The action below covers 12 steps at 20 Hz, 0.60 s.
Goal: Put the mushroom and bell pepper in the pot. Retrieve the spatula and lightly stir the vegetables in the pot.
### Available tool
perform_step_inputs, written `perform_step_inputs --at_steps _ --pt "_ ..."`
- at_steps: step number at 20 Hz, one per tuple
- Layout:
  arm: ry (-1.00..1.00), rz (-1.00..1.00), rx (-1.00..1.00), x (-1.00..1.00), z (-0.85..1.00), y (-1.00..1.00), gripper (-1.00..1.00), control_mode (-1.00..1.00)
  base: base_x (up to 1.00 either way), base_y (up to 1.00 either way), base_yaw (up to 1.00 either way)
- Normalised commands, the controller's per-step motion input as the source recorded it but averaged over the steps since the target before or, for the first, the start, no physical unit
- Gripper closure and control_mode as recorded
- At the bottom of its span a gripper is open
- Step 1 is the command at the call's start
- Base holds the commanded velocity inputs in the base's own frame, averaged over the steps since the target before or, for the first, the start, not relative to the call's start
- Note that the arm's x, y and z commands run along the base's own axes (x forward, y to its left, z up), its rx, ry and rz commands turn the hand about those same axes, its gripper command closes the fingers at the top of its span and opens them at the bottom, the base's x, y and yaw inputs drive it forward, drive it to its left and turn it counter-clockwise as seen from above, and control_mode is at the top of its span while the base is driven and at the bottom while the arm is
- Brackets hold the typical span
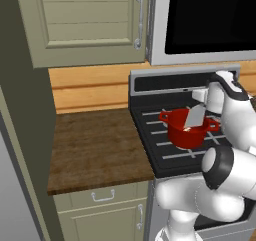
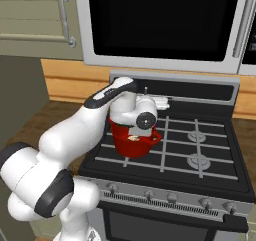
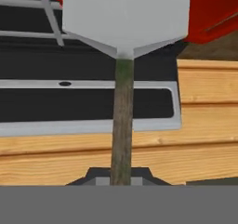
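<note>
Jaws tight on spatula (image 3: 123, 102) handle, blade over pot (image 1: 188, 131)

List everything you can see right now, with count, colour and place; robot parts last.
pot: one, glossy red, on the stove's left grates
spatula: one, white-grey blade, thin handle, blade dipping into the pot, held by the gripper
stove: one, black top, grey grates
microwave: one, silver frame, dark door, above the stove
counter: one, dark brown wood, left of the stove
wall cabinet: one, pale green, above the counter
gripper: one, shut on the spatula handle
arm: one, white with dark joints
</note>
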Motion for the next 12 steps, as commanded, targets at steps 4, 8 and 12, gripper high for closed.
perform_step_inputs --at_steps 4,8,12 --pt "0.08 0.00 0.00 0.12 -0.36 0.18 1.00 -1.00 0.00 0.00 0.00" --pt "0.12 0.00 0.00 0.15 -0.19 0.00 1.00 -1.00 0.00 0.00 0.00" --pt "-0.08 0.00 0.00 0.03 -0.34 0.00 1.00 -1.00 0.00 0.00 0.00"
